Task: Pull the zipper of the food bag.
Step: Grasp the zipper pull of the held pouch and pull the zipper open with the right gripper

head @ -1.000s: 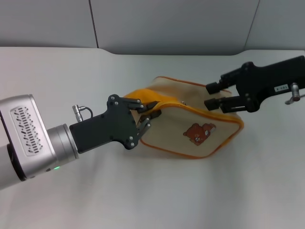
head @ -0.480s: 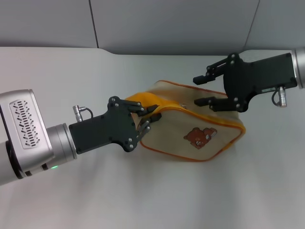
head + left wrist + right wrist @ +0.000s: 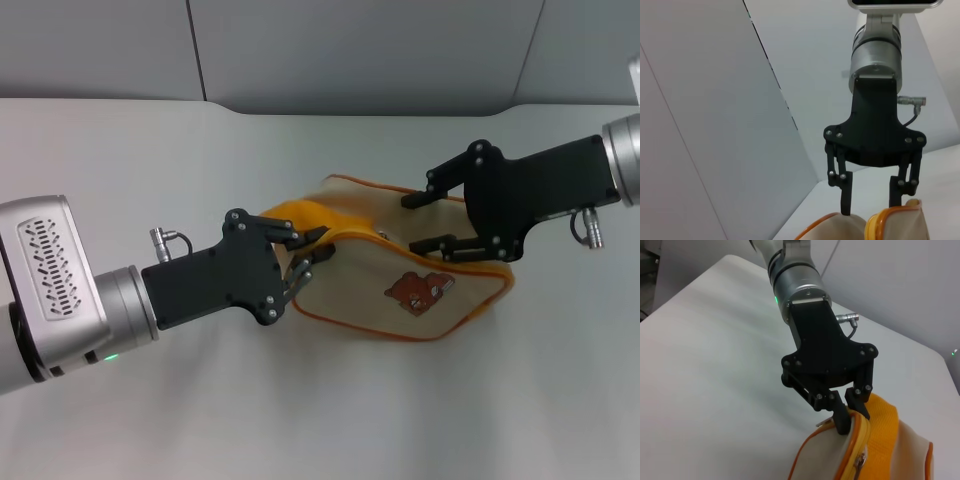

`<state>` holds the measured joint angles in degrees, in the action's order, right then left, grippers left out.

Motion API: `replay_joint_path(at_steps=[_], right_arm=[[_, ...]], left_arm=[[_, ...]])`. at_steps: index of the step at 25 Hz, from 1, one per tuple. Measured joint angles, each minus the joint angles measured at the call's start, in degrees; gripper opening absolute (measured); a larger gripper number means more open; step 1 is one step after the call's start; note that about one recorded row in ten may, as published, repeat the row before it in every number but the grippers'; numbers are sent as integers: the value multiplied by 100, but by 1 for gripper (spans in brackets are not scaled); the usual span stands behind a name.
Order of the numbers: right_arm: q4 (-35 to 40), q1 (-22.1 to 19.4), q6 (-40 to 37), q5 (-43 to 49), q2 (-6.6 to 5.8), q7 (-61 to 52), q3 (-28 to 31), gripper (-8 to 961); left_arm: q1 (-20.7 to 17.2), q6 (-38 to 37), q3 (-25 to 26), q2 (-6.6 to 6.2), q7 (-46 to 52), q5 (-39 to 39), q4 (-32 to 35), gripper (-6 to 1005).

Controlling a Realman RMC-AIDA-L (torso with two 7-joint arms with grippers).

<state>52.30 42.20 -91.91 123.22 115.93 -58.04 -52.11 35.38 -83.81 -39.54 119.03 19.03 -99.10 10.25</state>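
The food bag (image 3: 352, 278), beige with orange piping and a brown bear patch (image 3: 415, 291), lies tilted on the table. My left gripper (image 3: 311, 249) is shut on the bag's left end by the orange strap handle (image 3: 300, 214); the right wrist view shows it (image 3: 850, 414) pinching that end. The zipper runs along the top edge, with its small silver pull tab (image 3: 860, 460) near the middle, and shows faintly in the head view (image 3: 382, 233). My right gripper (image 3: 418, 221) is open, straddling the top edge at the bag's right part; the left wrist view shows it (image 3: 870, 199).
The white table (image 3: 200, 400) spreads all around the bag. A grey wall panel (image 3: 350, 50) stands behind the table's far edge. The left arm's silver housing (image 3: 55, 290) fills the lower left.
My right gripper has moved left and down over the bag's top edge. The bag has shifted slightly lower. The left gripper keeps its hold.
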Motion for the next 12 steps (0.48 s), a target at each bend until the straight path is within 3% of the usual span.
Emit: replay_joint_path(at_steps=[12], right_arm=[[-643,480,146,121,-97,-296,-34,399]], left_arm=[[-3,-8,-10,-3,-12,-26,4,100]])
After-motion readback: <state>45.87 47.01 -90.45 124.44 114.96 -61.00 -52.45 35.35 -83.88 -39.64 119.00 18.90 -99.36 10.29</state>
